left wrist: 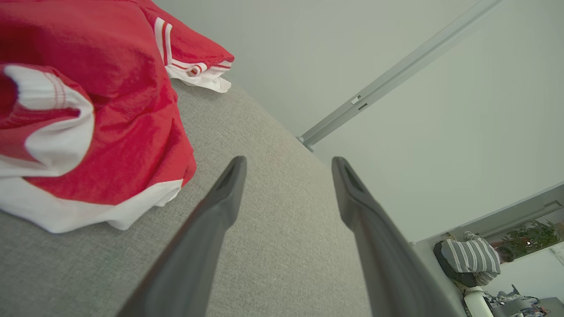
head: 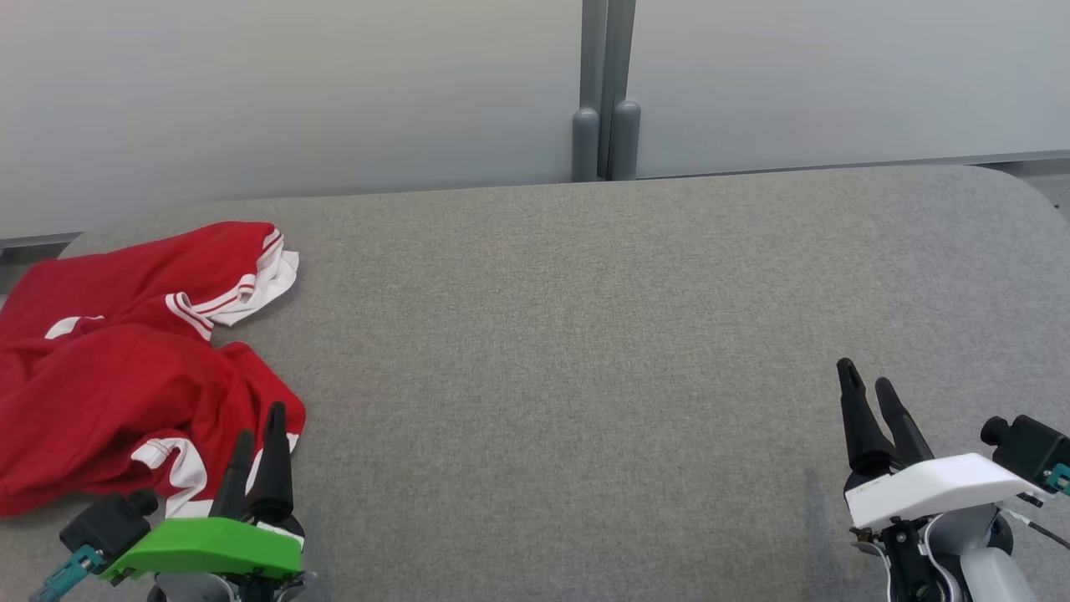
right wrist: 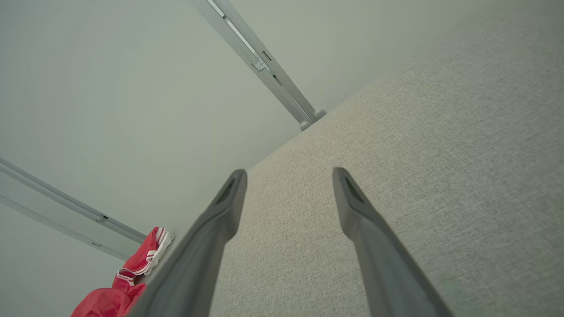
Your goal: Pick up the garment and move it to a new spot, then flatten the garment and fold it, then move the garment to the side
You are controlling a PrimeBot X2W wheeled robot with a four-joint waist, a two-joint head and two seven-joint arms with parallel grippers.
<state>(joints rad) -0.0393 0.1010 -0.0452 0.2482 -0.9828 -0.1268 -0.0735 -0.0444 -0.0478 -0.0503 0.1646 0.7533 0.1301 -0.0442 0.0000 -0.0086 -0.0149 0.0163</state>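
The garment (head: pixel 109 359) is a red jersey with white striped trim, lying crumpled at the left end of the grey fabric table (head: pixel 585 351). In the left wrist view the garment (left wrist: pixel 88 110) bunches at the upper left, its white hem near my left finger. My left gripper (head: pixel 257 435) hovers open at the garment's near right edge, nothing between its fingers (left wrist: pixel 220 207). My right gripper (head: pixel 865 386) stands open at the table's lower right, far from the garment (right wrist: pixel 128 281), holding nothing.
A pale wall with a grey vertical post (head: pixel 606 92) runs behind the table. The table's rounded far corners sit at the left and right. In the left wrist view a person in a striped top (left wrist: pixel 469 259) sits far off beyond the table.
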